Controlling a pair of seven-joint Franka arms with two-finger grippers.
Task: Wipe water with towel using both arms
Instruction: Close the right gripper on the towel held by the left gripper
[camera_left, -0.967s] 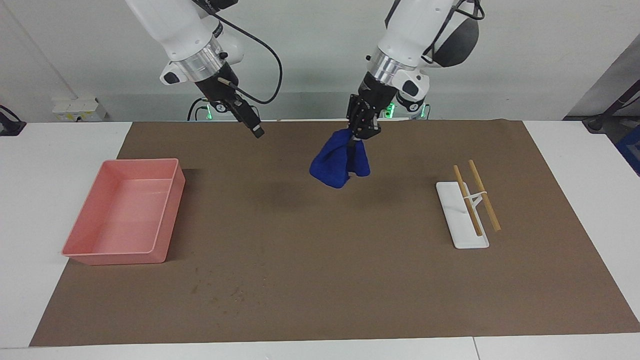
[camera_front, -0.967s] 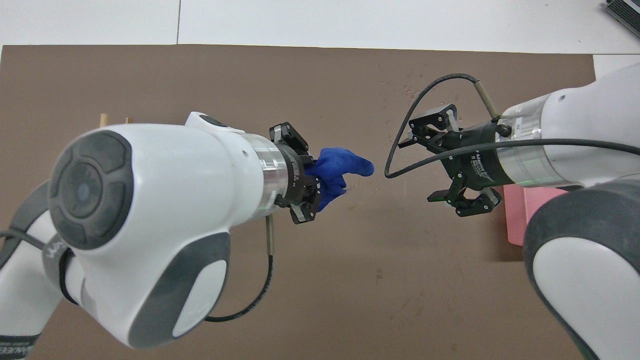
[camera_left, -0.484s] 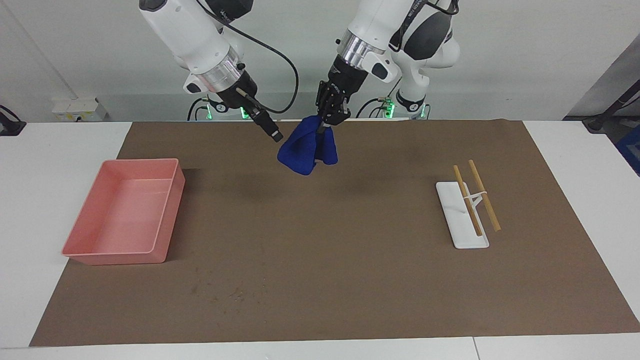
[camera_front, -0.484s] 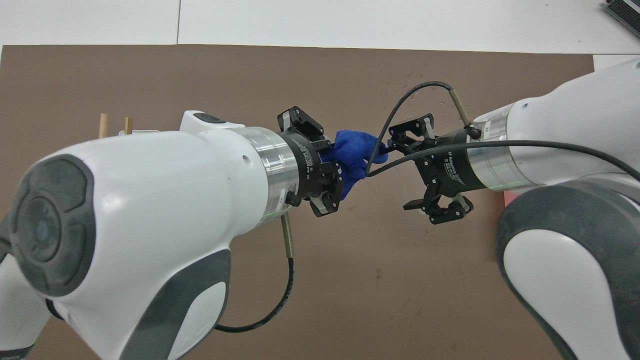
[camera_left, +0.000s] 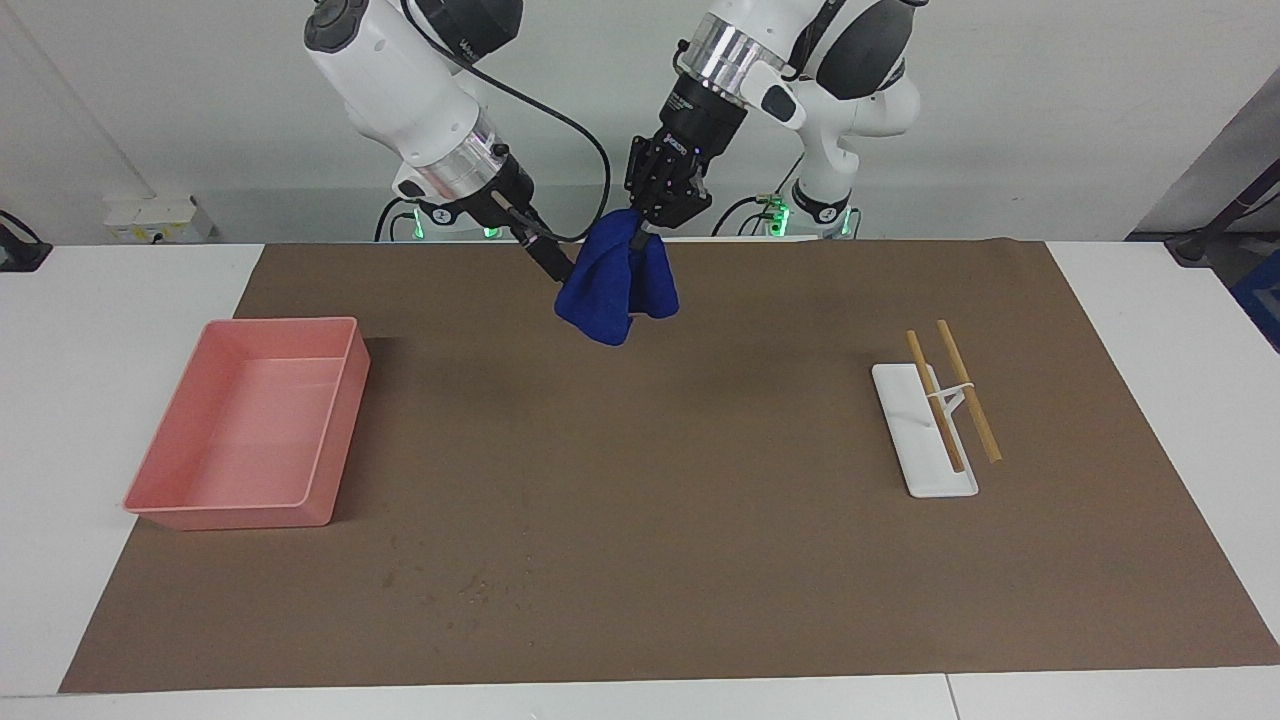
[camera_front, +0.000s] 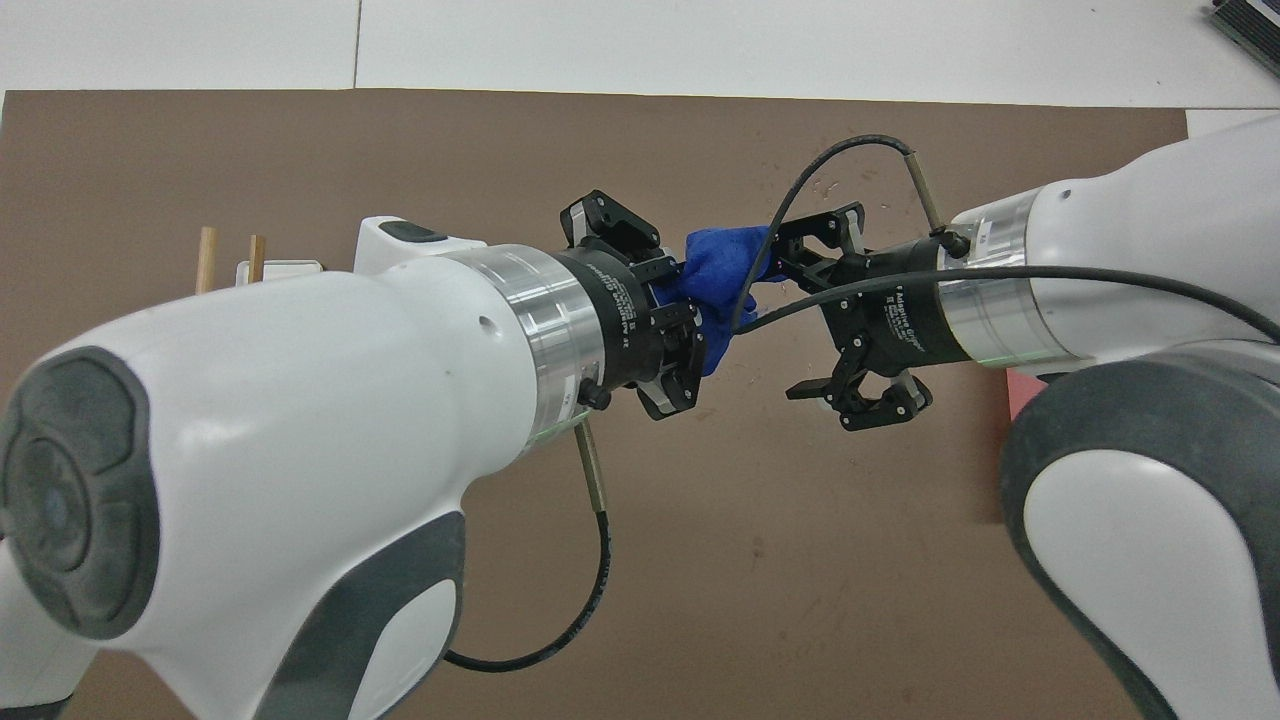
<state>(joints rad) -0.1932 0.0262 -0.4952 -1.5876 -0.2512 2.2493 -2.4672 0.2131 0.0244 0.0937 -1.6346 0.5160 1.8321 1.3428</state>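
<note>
The blue towel (camera_left: 615, 285) hangs bunched in the air over the middle of the brown mat. My left gripper (camera_left: 645, 230) is shut on its top; in the overhead view the left gripper (camera_front: 688, 305) pinches the towel (camera_front: 725, 262) from one side. My right gripper (camera_left: 562, 270) stands open right beside the hanging cloth, on the side toward the right arm's end. From overhead the right gripper (camera_front: 790, 315) has one of its fingers (camera_front: 800, 235) level with the towel's end. Small water drops (camera_left: 470, 588) speckle the mat far from the robots, and show in the overhead view as water drops (camera_front: 825, 185).
A pink tray (camera_left: 340, 420) sits on the mat toward the right arm's end. A white rest (camera_left: 905, 440) with two wooden chopsticks (camera_left: 965, 390) lies toward the left arm's end. The brown mat (camera_left: 640, 500) covers most of the white table.
The left gripper carried the towel up and toward the right arm's end. The right gripper swung in from apart until it stands against the towel. Both kept their states.
</note>
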